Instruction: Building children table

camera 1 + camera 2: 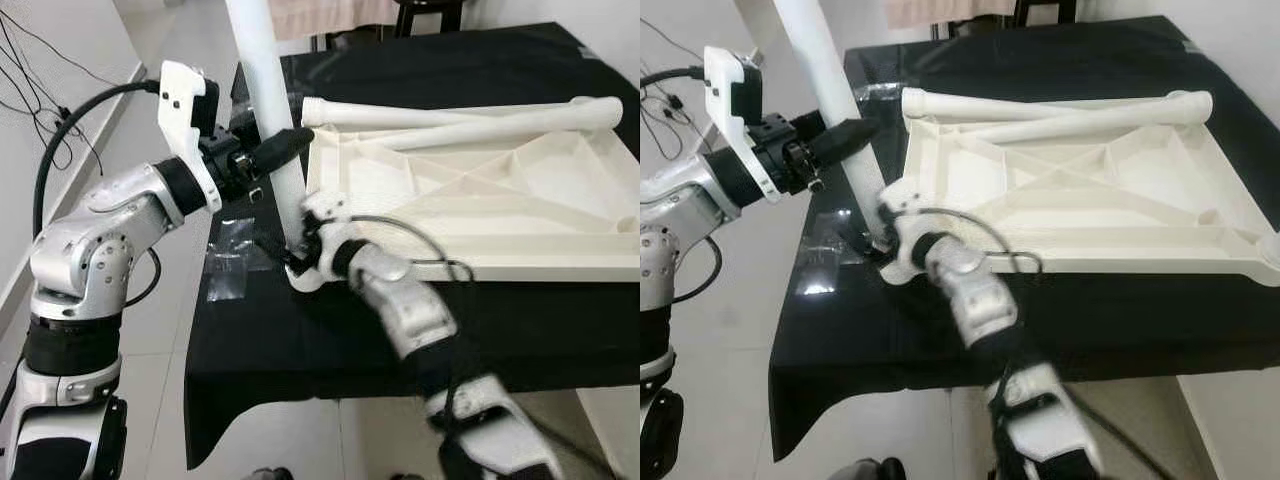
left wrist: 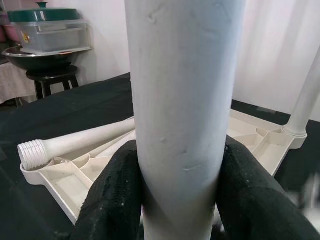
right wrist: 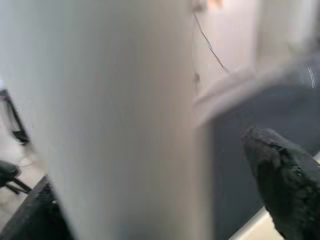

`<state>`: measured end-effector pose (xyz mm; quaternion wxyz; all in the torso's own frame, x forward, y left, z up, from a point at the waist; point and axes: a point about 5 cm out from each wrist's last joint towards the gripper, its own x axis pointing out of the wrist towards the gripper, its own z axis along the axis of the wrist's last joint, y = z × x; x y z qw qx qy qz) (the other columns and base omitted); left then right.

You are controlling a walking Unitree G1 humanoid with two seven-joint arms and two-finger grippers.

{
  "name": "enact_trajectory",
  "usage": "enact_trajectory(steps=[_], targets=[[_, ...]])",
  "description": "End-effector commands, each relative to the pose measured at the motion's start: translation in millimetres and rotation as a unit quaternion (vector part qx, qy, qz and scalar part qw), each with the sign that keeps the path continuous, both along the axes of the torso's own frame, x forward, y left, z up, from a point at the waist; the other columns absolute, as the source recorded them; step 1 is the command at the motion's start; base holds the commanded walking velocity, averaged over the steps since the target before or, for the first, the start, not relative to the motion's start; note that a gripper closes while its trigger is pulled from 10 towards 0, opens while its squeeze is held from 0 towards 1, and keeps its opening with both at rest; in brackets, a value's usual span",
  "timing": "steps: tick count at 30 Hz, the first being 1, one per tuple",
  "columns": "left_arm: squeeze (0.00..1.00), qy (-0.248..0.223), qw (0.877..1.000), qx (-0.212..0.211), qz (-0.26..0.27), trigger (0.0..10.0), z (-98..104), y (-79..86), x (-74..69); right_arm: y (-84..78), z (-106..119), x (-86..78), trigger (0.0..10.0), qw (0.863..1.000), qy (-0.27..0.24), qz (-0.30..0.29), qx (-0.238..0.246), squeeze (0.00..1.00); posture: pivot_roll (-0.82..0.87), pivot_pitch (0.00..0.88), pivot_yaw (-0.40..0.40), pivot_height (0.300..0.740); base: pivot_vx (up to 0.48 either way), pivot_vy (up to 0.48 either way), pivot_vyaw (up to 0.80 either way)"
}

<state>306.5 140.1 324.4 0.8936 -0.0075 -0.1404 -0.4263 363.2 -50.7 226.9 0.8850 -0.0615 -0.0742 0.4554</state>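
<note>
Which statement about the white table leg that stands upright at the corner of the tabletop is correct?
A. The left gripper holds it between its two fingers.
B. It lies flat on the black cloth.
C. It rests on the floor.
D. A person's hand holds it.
A: in the left wrist view the two black fingers of the left gripper press on both sides of the upright table leg.
</note>
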Motion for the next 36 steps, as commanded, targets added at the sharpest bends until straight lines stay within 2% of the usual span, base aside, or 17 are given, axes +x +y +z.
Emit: enact_trajectory(steps=[1,3,4,5,6,11,12,13,14,15,29,30,31,32,34,35,36], targets=[[0.00,0.005,1.000,0.013,0.001,0.0,-3.5,0.7,-0.9,-1.1,2.5,-1.4,10.0,0.998,-0.002,0.056,0.014,0.82,0.00,0.112,0.075,0.740,0.000,0.000,0.00],[0.00,0.005,1.000,0.013,0.001,0.0,-3.5,0.7,-0.9,-1.1,2.5,-1.4,10.0,0.998,-0.002,0.056,0.014,0.82,0.00,0.112,0.075,0.740,0.000,0.000,0.00],[0.00,0.005,1.000,0.013,0.000,0.0,-3.6,0.6,-1.0,-2.7,3.3,-1.3,10.0,0.997,0.002,0.073,0.013,0.00,0.00,0.112,0.075,0.740,0.000,0.000,0.00],[0.00,0.005,1.000,0.013,0.000,0.0,-3.6,0.6,-1.0,-2.7,3.3,-1.3,10.0,0.997,0.002,0.073,0.013,0.00,0.00,0.112,0.075,0.740,0.000,0.000,0.00],[0.00,0.005,1.000,0.012,-0.003,0.0,-3.5,-0.3,-2.2,-4.2,3.2,0.1,10.0,0.990,0.003,0.138,-0.025,0.00,0.00,0.118,0.081,0.740,0.000,0.000,0.00],[0.00,0.006,1.000,0.013,-0.007,0.0,-3.2,-1.1,-2.9,-0.1,5.5,-0.1,9.9,0.981,0.010,0.193,-0.035,0.00,0.00,0.123,0.083,0.740,0.000,0.000,0.00],[0.00,0.006,1.000,0.013,-0.007,0.0,-3.2,-1.4,-3.0,1.5,6.4,0.1,4.0,0.979,0.013,0.202,-0.030,0.00,0.00,0.123,0.083,0.740,0.000,0.000,0.00],[0.00,0.006,1.000,0.013,-0.008,0.0,-3.1,-1.7,-3.1,2.9,6.8,0.7,2.2,0.978,0.015,0.205,-0.027,0.00,0.00,0.123,0.084,0.740,0.000,0.000,0.00],[0.00,0.006,1.000,0.013,-0.008,0.0,-3.1,-1.7,-3.1,2.9,6.8,0.7,2.2,0.978,0.015,0.205,-0.027,0.00,0.00,0.123,0.084,0.740,0.000,0.000,0.00],[0.00,0.006,1.000,0.014,-0.010,0.0,-3.1,-2.0,-3.1,4.0,6.0,1.5,0.0,0.977,0.016,0.211,-0.028,0.00,0.00,0.125,0.084,0.740,0.000,0.000,0.00],[0.00,0.006,1.000,0.021,-0.017,0.0,-4.0,-4.1,-3.7,9.3,-11.4,1.8,0.0,0.979,0.030,0.199,-0.012,0.00,0.00,0.133,0.094,0.740,0.000,0.000,0.00],[1.00,0.007,1.000,0.016,-0.008,3.4,-3.6,-2.8,-2.3,9.1,-15.6,1.3,0.0,0.982,0.034,0.186,-0.010,0.00,0.00,0.134,0.093,0.740,0.000,0.000,0.00],[1.00,0.007,1.000,0.016,-0.008,3.4,-3.6,-2.8,-2.3,9.1,-15.6,1.3,0.0,0.982,0.034,0.186,-0.010,0.00,0.00,0.134,0.093,0.740,0.000,0.000,0.00],[1.00,0.007,1.000,0.012,-0.002,10.0,-3.2,-1.7,-1.0,9.7,-21.4,0.8,0.0,0.986,0.044,0.161,-0.010,0.00,0.00,0.137,0.088,0.740,0.000,0.000,0.00],[1.00,0.007,1.000,0.012,-0.002,10.0,-3.2,-1.7,-1.0,9.7,-21.4,0.8,0.0,0.986,0.044,0.161,-0.010,0.00,0.00,0.137,0.088,0.740,0.000,0.000,0.00],[1.00,0.007,1.000,0.012,0.003,10.0,-2.9,-1.0,-0.6,14.4,-34.6,0.5,0.0,0.993,0.067,0.099,-0.022,0.00,0.00,0.139,0.079,0.740,0.000,0.000,0.00],[1.00,0.008,1.000,0.007,0.010,10.0,-1.2,0.5,0.3,16.8,-52.1,-0.4,0.0,0.993,0.097,-0.067,-0.018,0.00,0.01,0.143,0.075,0.740,0.000,0.000,0.00]])
